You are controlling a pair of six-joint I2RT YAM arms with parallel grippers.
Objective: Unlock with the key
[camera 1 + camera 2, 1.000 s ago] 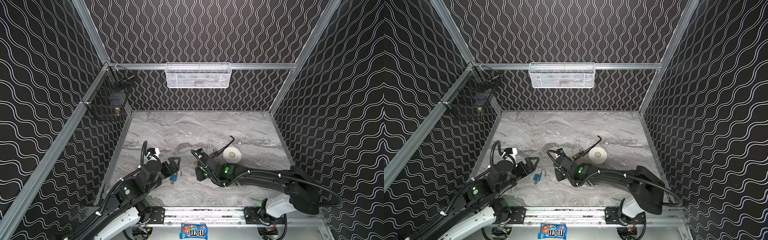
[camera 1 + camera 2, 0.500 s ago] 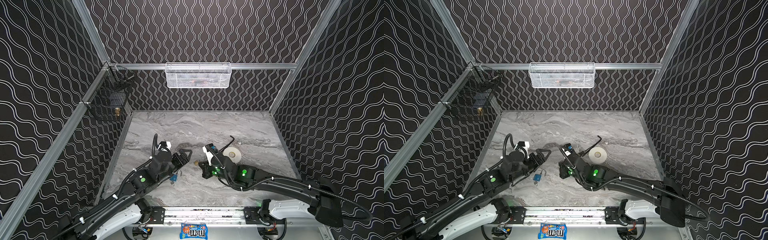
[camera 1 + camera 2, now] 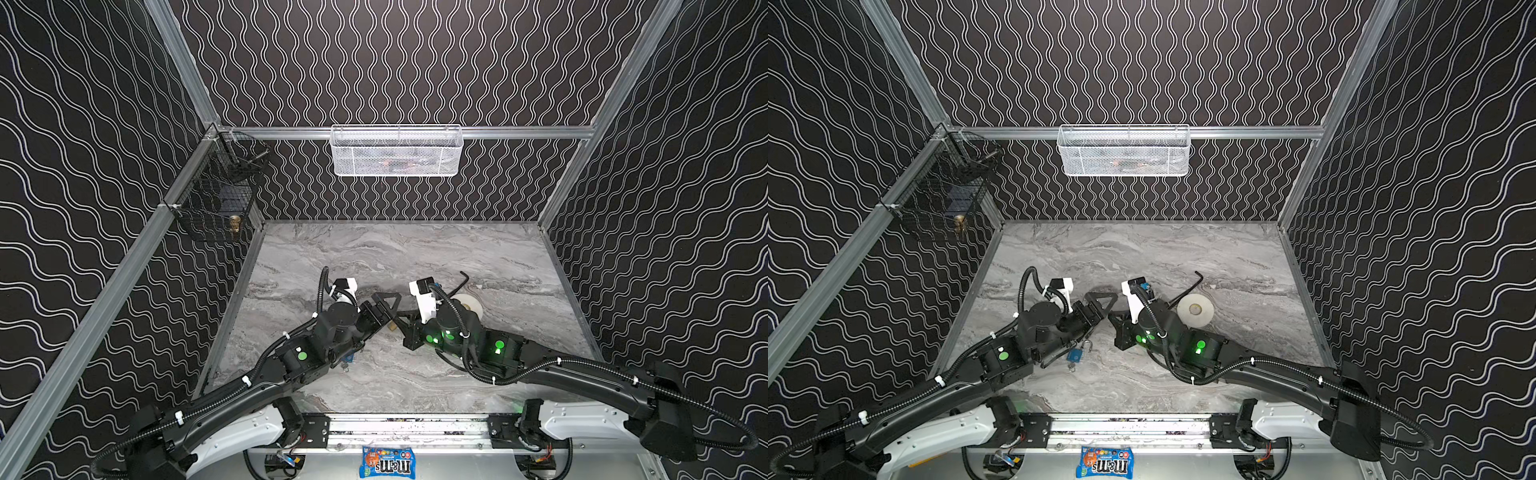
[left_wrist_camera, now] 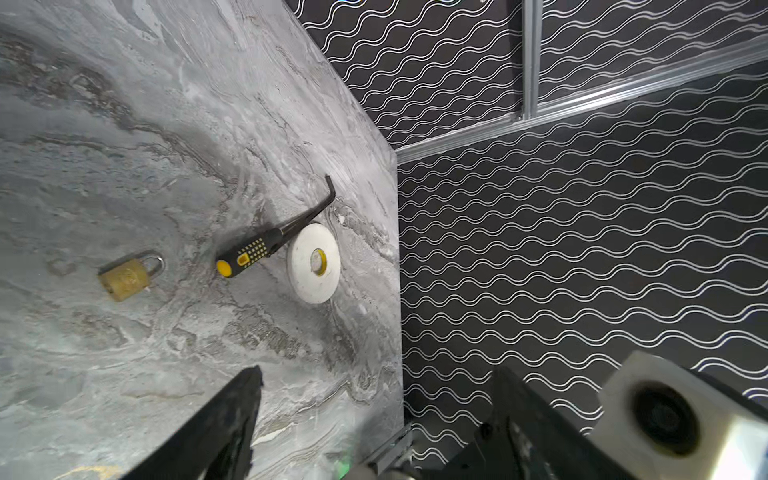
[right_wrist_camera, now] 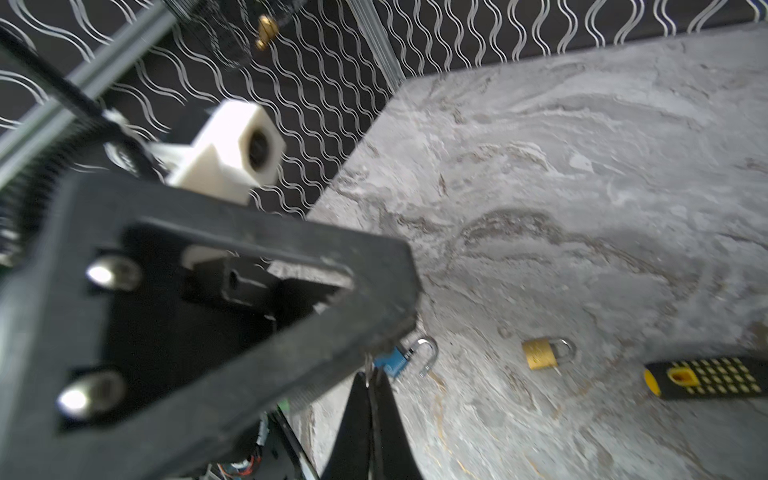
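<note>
Nearest the front, off the table (image 3: 1142, 249), a candy bag (image 3: 1104, 461) lies closer to the rail than the blue padlock (image 3: 1074, 355). That padlock rests flat on the marble with the key (image 3: 1072, 367) seemingly in its base. Whether the shackle has sprung is too small to tell. Just beyond the blue padlock and above it, the left gripper (image 4: 376, 374) hangs with its jaws spread wide and nothing between them. To the right of the blue padlock, the right gripper (image 5: 370, 386) is pinched closed, apparently on nothing. Farther from the blue padlock lie a brass padlock (image 4: 124, 276), then a screwdriver (image 4: 245, 259), a tape roll (image 4: 314, 263) and a hex key (image 3: 1198, 277). A white basket (image 3: 1124, 151) hangs on the back wall, farthest from it. The likeliest trouble is the loose blue padlock spinning or sliding on the smooth table if the key is turned while nothing pins the body. The closed right jaws could also knock the key out if they descend before parting. The left arm's wrist hides much of the blue padlock from above, so a reach might settle on the brass one instead.
</note>
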